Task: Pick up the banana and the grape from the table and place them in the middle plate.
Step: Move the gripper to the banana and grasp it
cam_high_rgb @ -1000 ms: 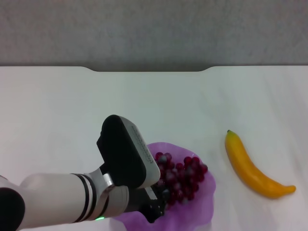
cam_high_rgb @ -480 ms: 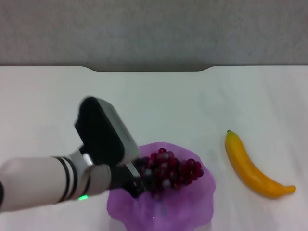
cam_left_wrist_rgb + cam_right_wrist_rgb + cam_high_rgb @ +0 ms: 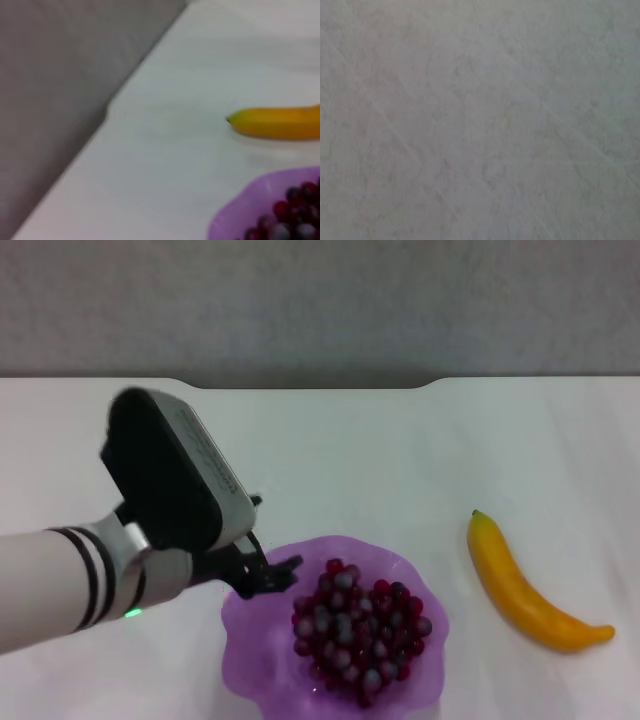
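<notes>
So the grapes (image 3: 360,640) are sitting in the plate (image 3: 250,625) already, piled toward its right half, and the banana (image 3: 525,585) is lying on the counter (image 3: 400,460) just right of the plate, not touching it, green tip pointing away from the robot. The left gripper (image 3: 268,575) hangs over the plate's left rim with its jaws apart and nothing in them. The right gripper isn't in the head view at all, and its wrist camera only shows a blank grey surface, so no idea what it's doing. What could go wrong, in my guess: the banana is smooth and curved, so a pinch off-centre could let it swivel or slide out on the way over. The plate looks light and thin — if the banana gets dragged in low instead of lifted, it could catch the wavy rim and shove or tip the whole thing. And the grapes take up a good chunk of the bowl, so a banana dropped on top might roll a few loose or end up half hanging over the edge. The left arm reaching across the plate for it could also clip the grapes. As for writing — there's a pale strip on the wrist housing (image 3: 170,480) that might carry a label, but I can't read anything on it, and nothing else has text.
</notes>
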Robot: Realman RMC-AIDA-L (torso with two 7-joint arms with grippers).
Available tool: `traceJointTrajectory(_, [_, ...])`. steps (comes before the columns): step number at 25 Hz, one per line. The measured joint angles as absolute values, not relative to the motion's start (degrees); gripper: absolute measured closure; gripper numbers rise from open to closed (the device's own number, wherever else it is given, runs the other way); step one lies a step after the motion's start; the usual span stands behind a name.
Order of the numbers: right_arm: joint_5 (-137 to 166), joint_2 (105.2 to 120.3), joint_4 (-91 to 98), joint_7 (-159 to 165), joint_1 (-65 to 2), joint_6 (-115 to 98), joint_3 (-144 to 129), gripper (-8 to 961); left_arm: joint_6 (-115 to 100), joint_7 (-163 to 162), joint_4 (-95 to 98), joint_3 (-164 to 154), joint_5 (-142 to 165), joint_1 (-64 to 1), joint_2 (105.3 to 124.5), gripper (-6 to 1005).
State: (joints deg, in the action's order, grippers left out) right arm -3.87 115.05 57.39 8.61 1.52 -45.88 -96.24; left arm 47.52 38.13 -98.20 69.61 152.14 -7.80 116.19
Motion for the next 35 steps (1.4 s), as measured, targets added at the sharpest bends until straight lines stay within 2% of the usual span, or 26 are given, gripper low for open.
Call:
traceJointTrajectory(4, [-3.87, 115.12, 57.40, 8.61, 1.57, -45.88, -96.22, 349, 45.08, 37.97, -100.88, 71.45, 152.45, -6.41, 116.14, 152])
traceJointTrajectory(10, [-3.87, 115.14, 57.39, 8.61, 1.34, -45.88, -96.51, 354, 33.26, 37.96, -98.67, 72.81, 151.39, -6.24, 116.22, 153])
traceJointTrajectory(25, [-3.84, 115.13, 57.39, 8.61, 0.95, -45.88, -97.09, 366, -24.95, 37.58, -74.03, 73.25, 148.57, -7.43, 116.04, 153])
traceJointTrajectory(29, [-3.77, 115.07, 57.32, 8.61, 0.82, -45.84, -97.38, 369, -26.37, 25.94, -72.60, 73.62, 148.60, -7.89, 114.14, 152])
traceJointTrajectory(35, [-3.77, 115.15, 57.30, 8.61, 0.69, -45.79, -97.84, 373, -29.49, 8.13, -69.05, 73.56, 149.59, -9.05, 108.80, 157])
